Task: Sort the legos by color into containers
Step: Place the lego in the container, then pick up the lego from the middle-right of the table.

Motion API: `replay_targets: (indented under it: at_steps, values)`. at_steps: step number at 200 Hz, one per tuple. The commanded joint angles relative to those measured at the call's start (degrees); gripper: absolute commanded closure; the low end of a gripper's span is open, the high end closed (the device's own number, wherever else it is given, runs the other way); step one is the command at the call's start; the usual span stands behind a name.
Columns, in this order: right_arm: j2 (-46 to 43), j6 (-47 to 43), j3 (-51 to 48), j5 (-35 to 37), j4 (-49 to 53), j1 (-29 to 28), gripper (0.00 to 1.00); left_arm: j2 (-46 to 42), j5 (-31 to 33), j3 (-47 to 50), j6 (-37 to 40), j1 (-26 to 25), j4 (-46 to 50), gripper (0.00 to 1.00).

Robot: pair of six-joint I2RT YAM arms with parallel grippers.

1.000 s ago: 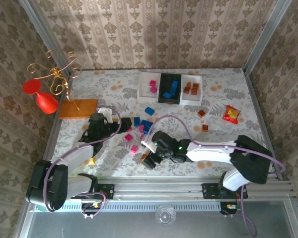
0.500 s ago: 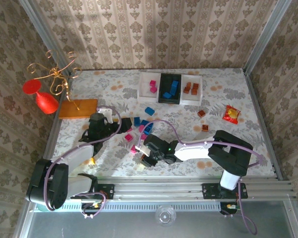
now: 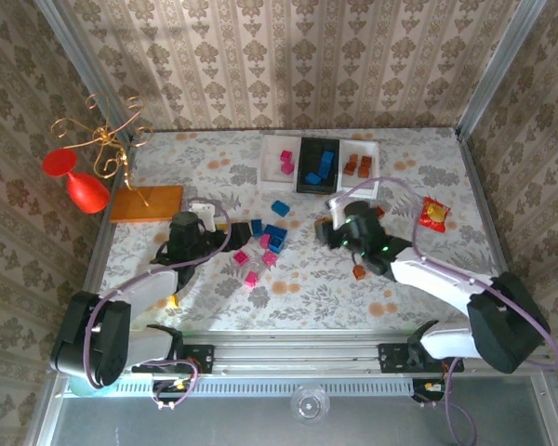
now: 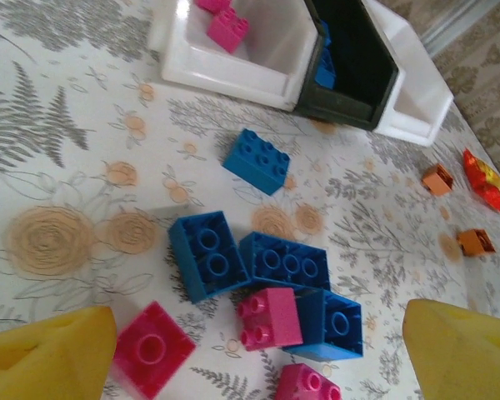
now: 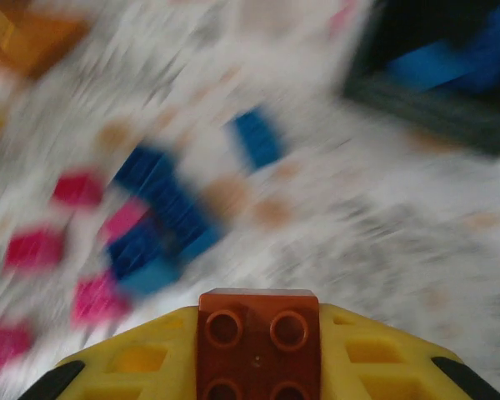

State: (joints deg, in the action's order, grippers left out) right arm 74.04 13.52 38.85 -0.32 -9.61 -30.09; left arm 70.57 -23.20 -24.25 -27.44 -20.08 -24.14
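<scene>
- Table is carrying three trays in a row at upper centre: white tray is holding pink bricks, black tray blue ones, right white tray orange-brown ones.
- Right gripper is sitting centre-right in the top view, just below the trays, and is clamping an orange-brown lego. The background in its wrist view is blurring.
- Left gripper is hanging with its jaws wide apart, gripping nothing, over the loose pile.
- Blue and pink legos are lying unsorted at mid-frame; three orange ones are sitting apart at right.
- Step, as I read it: delivering the held brick. The next move is calling for centring over the right white tray, then releasing.
</scene>
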Motion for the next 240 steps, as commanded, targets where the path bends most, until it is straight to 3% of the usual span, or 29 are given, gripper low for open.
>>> replay_targets:
  at_steps: [1, 19, 54, 94, 128, 164, 205, 240]
  values:
    - [0.99, 10.06, 2.71, 2.5, -2.81, 7.43, 0.69, 1.04, -1.45, -2.02, 0.31, -2.26, -1.67, 0.1]
    - [5.16, 11.14, 7.61, 5.29, -2.65, 11.76, 0.7, 1.5, -0.62, -2.46, 0.98, -3.51, -1.09, 0.1]
    - [21.49, 11.09, 22.07, 9.37, 1.59, 17.36, 0.69, 1.51, 0.17, -2.75, 1.55, -4.75, -0.6, 0.11]
    - [33.29, 10.86, 34.4, 11.01, 7.81, 20.12, 0.55, 1.07, 1.09, -3.06, 2.38, -5.54, 0.4, 0.11]
    - [26.85, 9.88, 27.91, 4.84, 3.81, 20.17, 0.33, 0.96, 0.42, -3.26, 3.09, -5.76, 0.31, 0.1]
    - [16.53, 10.21, 16.71, -1.37, 8.3, 20.21, 0.22, 3.26, -5.52, -4.88, 5.86, -10.84, -3.06, 0.12]
    - [6.29, 11.44, 3.79, 2.65, 15.18, 20.16, 0.12, 8.05, -7.98, -8.02, 9.59, -17.51, -3.52, 0.12]
    - [8.16, 12.37, 3.45, 8.12, 17.08, 20.29, 0.08, 10.89, -7.86, -9.05, 9.12, -18.98, -4.16, 0.13]
